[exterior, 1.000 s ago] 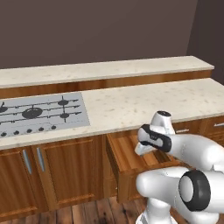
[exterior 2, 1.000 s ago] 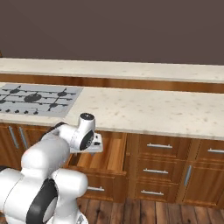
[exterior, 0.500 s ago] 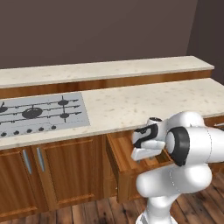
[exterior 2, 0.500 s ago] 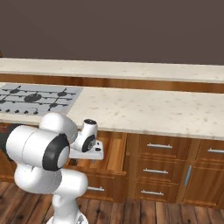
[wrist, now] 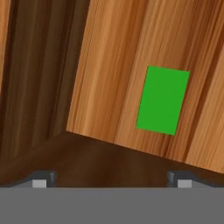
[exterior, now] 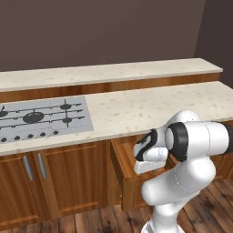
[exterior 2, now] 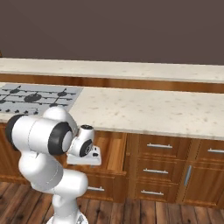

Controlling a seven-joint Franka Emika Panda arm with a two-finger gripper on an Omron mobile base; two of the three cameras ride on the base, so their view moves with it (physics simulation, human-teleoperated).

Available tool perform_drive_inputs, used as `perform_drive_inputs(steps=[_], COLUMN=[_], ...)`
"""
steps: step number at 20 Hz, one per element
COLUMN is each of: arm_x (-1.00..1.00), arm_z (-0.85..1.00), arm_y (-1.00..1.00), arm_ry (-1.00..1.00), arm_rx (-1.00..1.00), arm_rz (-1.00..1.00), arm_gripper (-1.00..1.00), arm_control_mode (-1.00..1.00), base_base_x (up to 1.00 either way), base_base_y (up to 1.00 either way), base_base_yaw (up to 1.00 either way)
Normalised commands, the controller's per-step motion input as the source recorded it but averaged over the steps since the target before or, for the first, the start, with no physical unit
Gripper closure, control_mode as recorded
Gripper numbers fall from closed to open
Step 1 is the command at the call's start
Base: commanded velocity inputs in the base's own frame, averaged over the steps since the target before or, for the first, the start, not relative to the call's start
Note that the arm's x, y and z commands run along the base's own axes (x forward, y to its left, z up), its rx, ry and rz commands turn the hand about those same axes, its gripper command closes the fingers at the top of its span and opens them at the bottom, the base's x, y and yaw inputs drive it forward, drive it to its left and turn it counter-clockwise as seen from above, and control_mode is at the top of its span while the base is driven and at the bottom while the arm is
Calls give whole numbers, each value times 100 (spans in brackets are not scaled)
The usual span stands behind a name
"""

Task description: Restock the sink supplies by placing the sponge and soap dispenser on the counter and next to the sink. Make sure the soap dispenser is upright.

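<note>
Below the counter, both base views show the arm bent low with its hand over the pulled-out drawer. Seen from the hand, the sponge lies flat on the drawer's wooden floor, untouched, beyond the fingertips, nearer the right-hand tip; the gripper stands wide apart, holding nothing.

The robot is showing a glossy white arm of rounded, bulbous segments, with dark bands ringing its joints, a black-and-white wrist section, and a flat white hand block beside the counter.
</note>
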Motion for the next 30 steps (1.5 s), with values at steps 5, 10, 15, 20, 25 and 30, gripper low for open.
perform_drive_inputs(steps=[5, 10, 15, 20, 25, 30], arm_x=[-38, -71, -52, 23, 55, 56], arm_z=[-24, -4, -1, 0, 0, 0], arm_y=[11, -2, -3, 0, -15, -15], arm_ry=[0, 0, 2, 0, 0, -1], arm_rx=[-5, 0, -1, -1, 0, 0], arm_rz=[0, 0, 0, 0, 0, 0], arm_gripper=[-100, -100, -100, -100, -100, -100], arm_control_mode=[-100, -100, -100, -100, -100, -100], base_base_x=[0, 0, 0, 0, 0, 0], base_base_y=[0, 0, 0, 0, 0, 0], base_base_yaw=[0, 0, 0, 0, 0, 0])
